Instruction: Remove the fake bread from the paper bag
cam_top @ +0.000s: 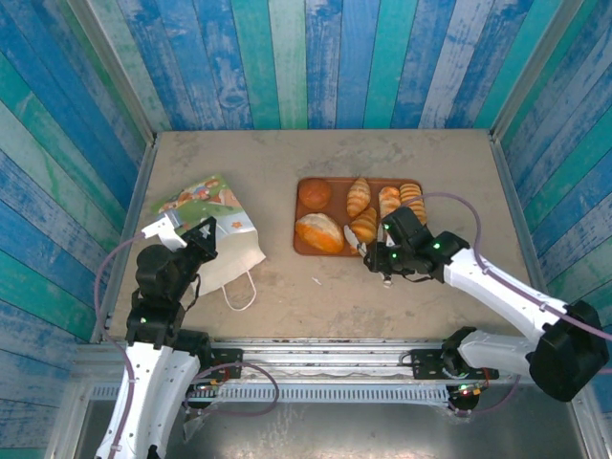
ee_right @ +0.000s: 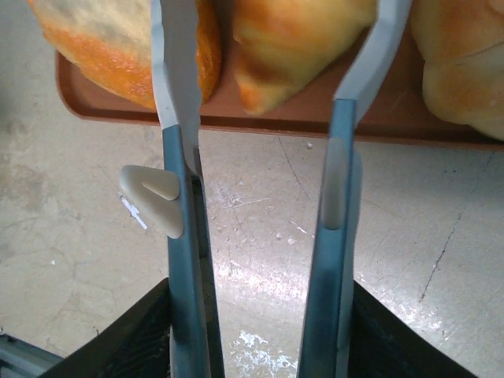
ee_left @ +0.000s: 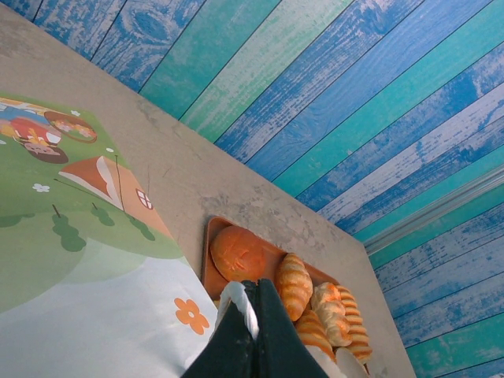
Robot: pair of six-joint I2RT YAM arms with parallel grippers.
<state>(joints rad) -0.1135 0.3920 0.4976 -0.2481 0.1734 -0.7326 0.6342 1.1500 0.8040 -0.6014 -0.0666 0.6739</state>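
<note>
The job is looking done: fake bread [cam_top: 320, 232] is lying on the tray [cam_top: 297, 251] before the half-open right gripper [cam_top: 368, 251], which holds a pair of tongs; the left gripper [cam_top: 204, 234], closed tight, is hovering over the paper bag [cam_top: 206, 201].

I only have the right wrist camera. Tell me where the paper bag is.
Observer: The paper bag lies on its side on the table, left of the tray, printed side up.
Operator: Report the left gripper.
Observer: The left gripper is shut, its tips at the bag's white edge.
Operator: Count the bread.
Observer: Six pieces of fake bread show on the tray.
</note>
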